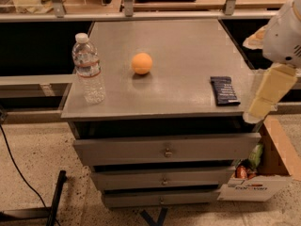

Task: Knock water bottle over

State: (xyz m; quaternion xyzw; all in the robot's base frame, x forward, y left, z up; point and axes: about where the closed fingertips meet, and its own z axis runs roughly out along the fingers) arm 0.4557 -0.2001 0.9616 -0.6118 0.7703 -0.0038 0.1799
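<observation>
We see water bottle (87, 69) upright, capped, at left near corner of counter (188, 46). Pincer (270, 91) at counter's right edge; its fingers are wide apart. Cardboard box (256, 188) below holds packets.

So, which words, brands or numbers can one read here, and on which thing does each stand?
Nothing can be read with certainty.
Label band on the bottle: print too small to read.
Dark packet: no legible print.
Front of the box on the floor: blue print, too blurred to read.
The gripper, at the right edge of the cabinet, far from the bottle: no text seen.
</observation>
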